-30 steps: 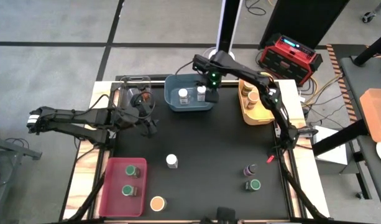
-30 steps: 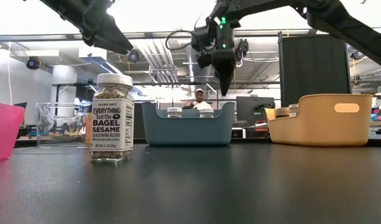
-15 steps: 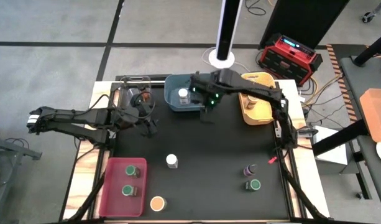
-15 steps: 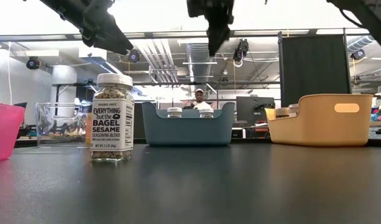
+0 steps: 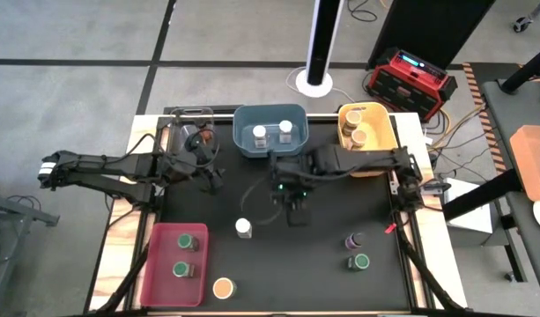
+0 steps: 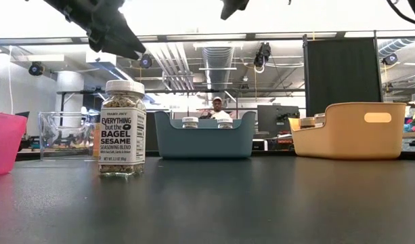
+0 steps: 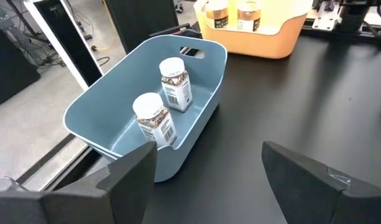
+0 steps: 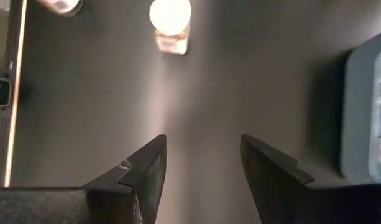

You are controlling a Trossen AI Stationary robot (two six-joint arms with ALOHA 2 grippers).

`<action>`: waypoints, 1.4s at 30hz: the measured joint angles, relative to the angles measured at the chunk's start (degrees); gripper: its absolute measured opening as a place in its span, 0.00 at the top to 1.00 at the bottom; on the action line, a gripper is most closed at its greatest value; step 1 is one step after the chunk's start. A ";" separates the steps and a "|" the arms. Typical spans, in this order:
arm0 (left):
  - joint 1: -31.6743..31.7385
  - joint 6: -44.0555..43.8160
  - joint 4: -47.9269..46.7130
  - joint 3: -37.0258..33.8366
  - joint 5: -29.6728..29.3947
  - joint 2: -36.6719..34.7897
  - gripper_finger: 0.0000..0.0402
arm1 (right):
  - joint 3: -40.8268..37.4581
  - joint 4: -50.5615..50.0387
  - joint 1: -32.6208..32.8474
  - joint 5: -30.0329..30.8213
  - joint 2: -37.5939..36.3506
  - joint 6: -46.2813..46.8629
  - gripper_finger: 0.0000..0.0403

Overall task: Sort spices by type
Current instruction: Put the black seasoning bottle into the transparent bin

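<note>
Right tool: my right tool (image 5: 295, 214) has come away from the blue bin (image 5: 245, 145) and now hangs over the middle of the table (image 5: 322, 246); its fingers (image 8: 146, 171) stand apart with nothing between them.
Change: the second white-lid jar (image 5: 285, 129) now stands in the blue bin beside the first (image 5: 259, 134), so I judge this drop is done.
Next jar: the bagel sesame jar (image 5: 243, 228) stands alone on the table, near my right tool and ahead of it in the right wrist view.
Left tool: my left tool (image 5: 210, 179) waits just beside the clear bin (image 5: 177, 134), released and empty.
Still loose: a tan-lid jar (image 5: 223, 288), a dark jar (image 5: 353, 239), a green-lid jar (image 5: 361, 261).
Hard to see: in the low view my right tool is cut off by the frame; the labels of the jars in the yellow bin (image 5: 347, 158) I cannot read.
</note>
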 joint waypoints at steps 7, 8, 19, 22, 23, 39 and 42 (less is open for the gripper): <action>-3.19 -1.01 2.04 0.00 0.13 0.00 0.32 | -5.16 0.61 4.11 0.06 -0.11 4.43 0.53; -3.91 -0.78 2.77 0.00 0.14 0.00 0.32 | -6.24 0.71 4.68 0.07 -0.51 4.66 0.53; -13.29 -0.88 6.48 0.00 0.07 0.00 0.32 | -29.45 16.05 8.18 7.50 -14.31 12.62 0.52; -15.42 -1.65 7.08 0.00 -0.04 0.00 0.32 | -36.32 17.28 8.68 10.50 -19.43 18.79 0.53; -15.96 -1.79 7.46 0.00 -0.09 0.00 0.32 | -38.43 17.14 8.78 11.56 -20.94 21.22 0.53; -18.59 -3.63 10.02 0.00 -0.15 0.00 0.32 | -58.18 10.62 11.48 9.92 -38.22 59.61 0.55; -18.58 -3.63 10.07 0.00 -0.18 0.00 0.32 | -58.09 9.01 13.10 5.91 -38.31 64.33 0.55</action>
